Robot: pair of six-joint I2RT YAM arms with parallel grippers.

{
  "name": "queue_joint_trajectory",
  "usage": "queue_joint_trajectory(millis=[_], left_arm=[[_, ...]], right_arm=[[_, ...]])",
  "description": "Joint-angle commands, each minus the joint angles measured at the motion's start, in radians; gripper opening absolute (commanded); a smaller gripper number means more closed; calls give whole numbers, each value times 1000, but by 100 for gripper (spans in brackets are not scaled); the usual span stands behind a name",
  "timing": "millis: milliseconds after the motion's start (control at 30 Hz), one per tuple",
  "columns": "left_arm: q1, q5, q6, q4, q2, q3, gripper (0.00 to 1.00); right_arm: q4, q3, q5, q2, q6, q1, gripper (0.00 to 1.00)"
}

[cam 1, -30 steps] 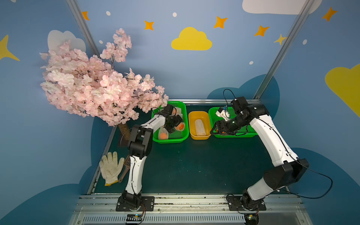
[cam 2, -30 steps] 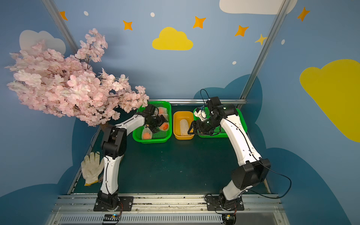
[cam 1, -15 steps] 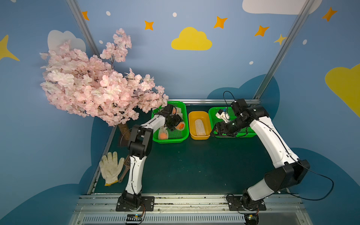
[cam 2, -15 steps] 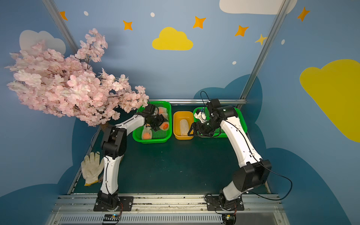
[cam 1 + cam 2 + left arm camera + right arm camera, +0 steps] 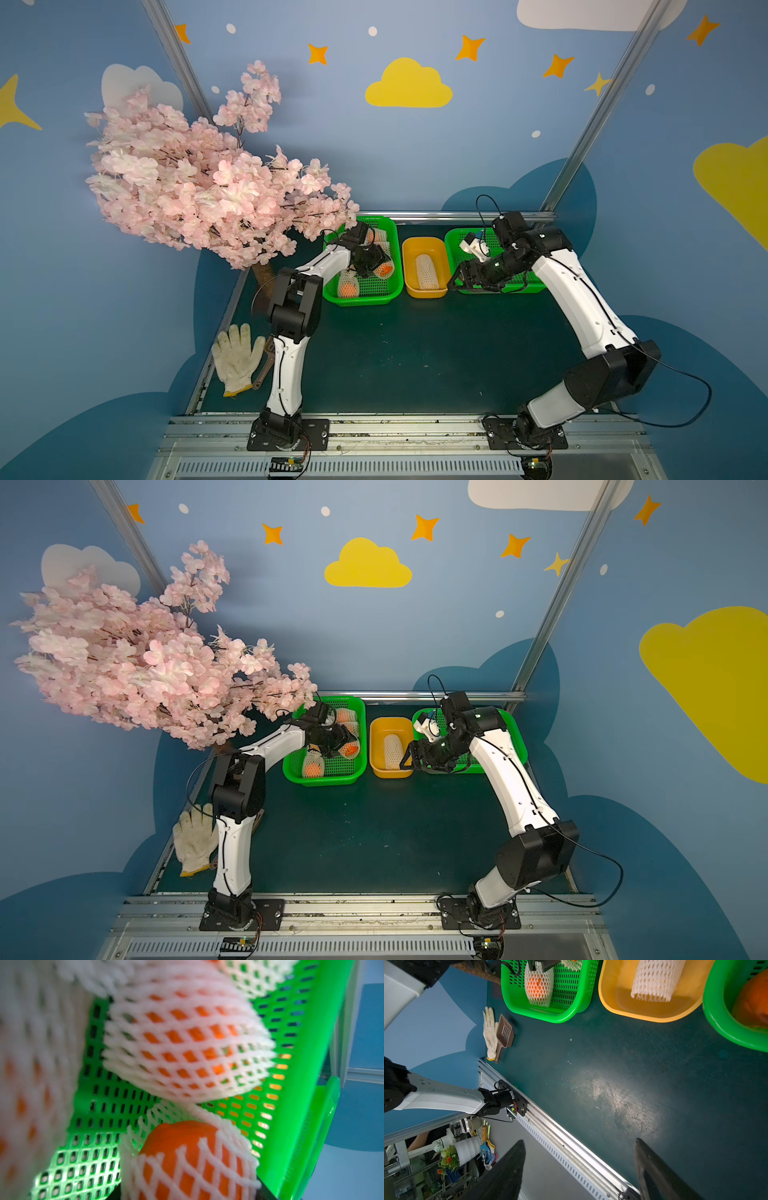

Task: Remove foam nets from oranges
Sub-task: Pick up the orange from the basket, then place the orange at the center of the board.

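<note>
Item: netted orange (image 5: 187, 1159), lying in the green basket (image 5: 361, 297) beside the yellow tub (image 5: 428, 293) on the left arm's side, its foam net (image 5: 228, 1136) flaring open beyond the fruit, so the sleeve's long axis is seemingly running straight away from the left hand (image 5: 377, 268). That hand, the nearer one, is bracketing the fruit on two sides; whether it is pinching yet cannot be told. The right hand (image 5: 579, 1141) is hovering spread and empty by the tub's opposite side; one emptied net (image 5: 426, 270) is lying inside the tub.

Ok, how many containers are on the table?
3, in a row at the back: left green basket, yellow tub in the middle, right green basket. None seems hidden.
</note>
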Motion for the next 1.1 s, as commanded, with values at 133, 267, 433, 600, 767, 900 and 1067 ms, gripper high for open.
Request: queue_joint_trajectory(millis=[133, 267, 433, 600, 767, 900, 1067], left_arm=[[-51, -64, 222, -73, -219, -41, 63], [-114, -126, 309, -111, -334, -105, 63], [-240, -177, 349, -134, -489, -258, 63], [-410, -216, 307, -140, -608, -444, 64], [-510, -201, 229, -65, -617, -598, 64], [-546, -172, 175, 2, -554, -649, 64], [-556, -144, 149, 27, -479, -651, 64]], right_arm=[[54, -33, -27, -43, 42, -29, 80], [101, -61, -79, -58, 86, -55, 81], [145, -116, -133, -80, 128, -91, 81], [156, -178, -141, -100, 135, -102, 81], [167, -261, -151, -116, 132, -89, 81], [189, -335, -153, -123, 137, -70, 81], [240, -425, -176, -104, 168, -50, 80]])
